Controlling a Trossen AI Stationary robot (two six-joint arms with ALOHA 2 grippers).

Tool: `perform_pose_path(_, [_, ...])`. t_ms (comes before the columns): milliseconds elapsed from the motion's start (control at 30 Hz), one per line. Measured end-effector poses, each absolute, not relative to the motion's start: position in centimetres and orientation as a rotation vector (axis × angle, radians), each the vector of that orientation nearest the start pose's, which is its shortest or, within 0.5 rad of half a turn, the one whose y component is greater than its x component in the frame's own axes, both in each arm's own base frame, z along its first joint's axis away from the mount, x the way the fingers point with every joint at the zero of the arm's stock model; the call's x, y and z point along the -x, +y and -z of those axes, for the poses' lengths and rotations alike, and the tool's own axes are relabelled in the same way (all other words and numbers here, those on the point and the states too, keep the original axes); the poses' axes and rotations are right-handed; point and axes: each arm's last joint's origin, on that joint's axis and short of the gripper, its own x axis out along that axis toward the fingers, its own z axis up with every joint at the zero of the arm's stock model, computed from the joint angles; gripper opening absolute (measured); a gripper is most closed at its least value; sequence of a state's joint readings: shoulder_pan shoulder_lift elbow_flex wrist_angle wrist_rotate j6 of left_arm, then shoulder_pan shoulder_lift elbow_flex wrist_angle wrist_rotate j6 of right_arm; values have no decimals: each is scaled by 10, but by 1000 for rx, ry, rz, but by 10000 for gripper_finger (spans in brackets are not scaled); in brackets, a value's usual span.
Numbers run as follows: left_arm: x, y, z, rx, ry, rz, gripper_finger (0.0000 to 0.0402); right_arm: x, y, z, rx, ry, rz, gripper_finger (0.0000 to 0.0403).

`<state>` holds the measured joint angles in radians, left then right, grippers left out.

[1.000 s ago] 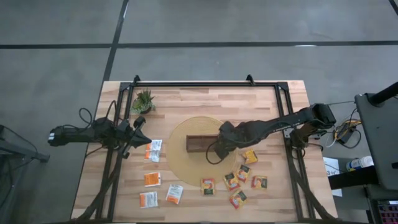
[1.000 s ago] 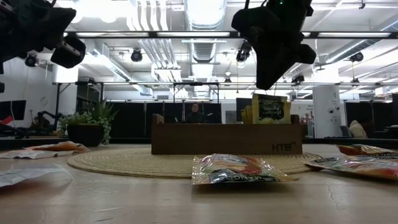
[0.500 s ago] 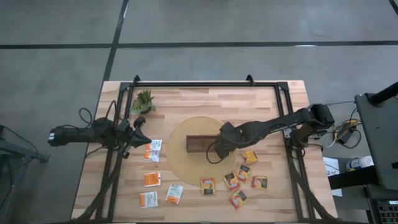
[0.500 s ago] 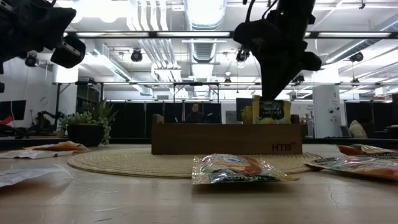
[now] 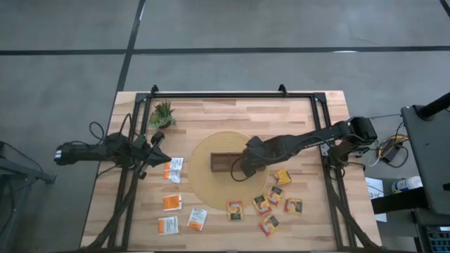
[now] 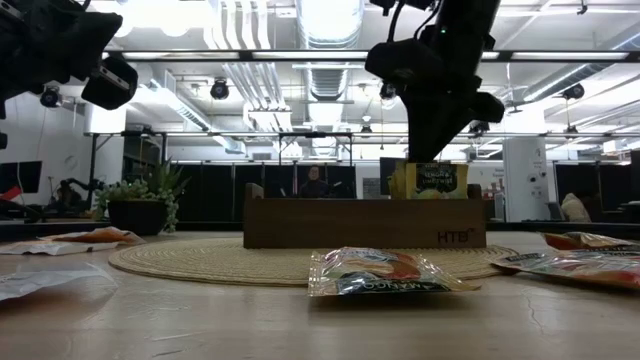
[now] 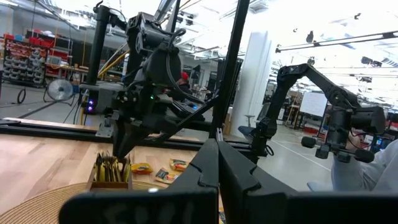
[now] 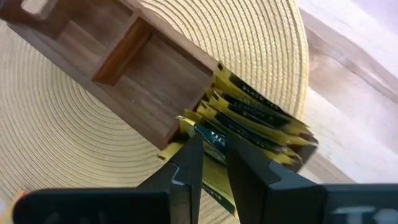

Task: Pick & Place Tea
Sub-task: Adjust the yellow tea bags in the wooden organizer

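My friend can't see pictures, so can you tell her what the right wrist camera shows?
The right pincer holds a yellow-green tea sachet over the end compartment of a dark wooden tray, where more yellow-green sachets stand packed. The tray rests on a round woven mat on a wooden table.

Wooden tray (image 5: 223,162) on round woven mat (image 5: 204,184); potted plant (image 5: 162,113) apart.

The right gripper (image 8: 214,158) pinches a yellow-green tea sachet (image 8: 208,138) at the wooden tray's (image 8: 134,68) end compartment, beside upright sachets (image 8: 261,124), over a woven mat (image 8: 74,168).
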<state>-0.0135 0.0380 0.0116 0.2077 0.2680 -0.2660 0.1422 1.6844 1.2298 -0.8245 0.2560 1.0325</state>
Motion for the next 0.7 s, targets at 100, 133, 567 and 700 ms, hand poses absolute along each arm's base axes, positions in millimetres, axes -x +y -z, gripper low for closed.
perform_pose_path(100, [-97, -9, -184, 241, -142, 303, 0, -323, 38, -219, -642, 1061, 691, 68])
perform_pose_path(133, [-97, -9, -184, 240, -142, 303, 0, -323, 38, -218, -650, 1062, 680, 68])
perform_pose_path(567, [-97, -9, -184, 240, -142, 303, 0, -317, 33, -203, -722, 1128, 679, 68])
perform_pose_path(700, [-97, -9, -184, 240, -142, 303, 0, -321, 34, -211, -703, 1109, 649, 68])
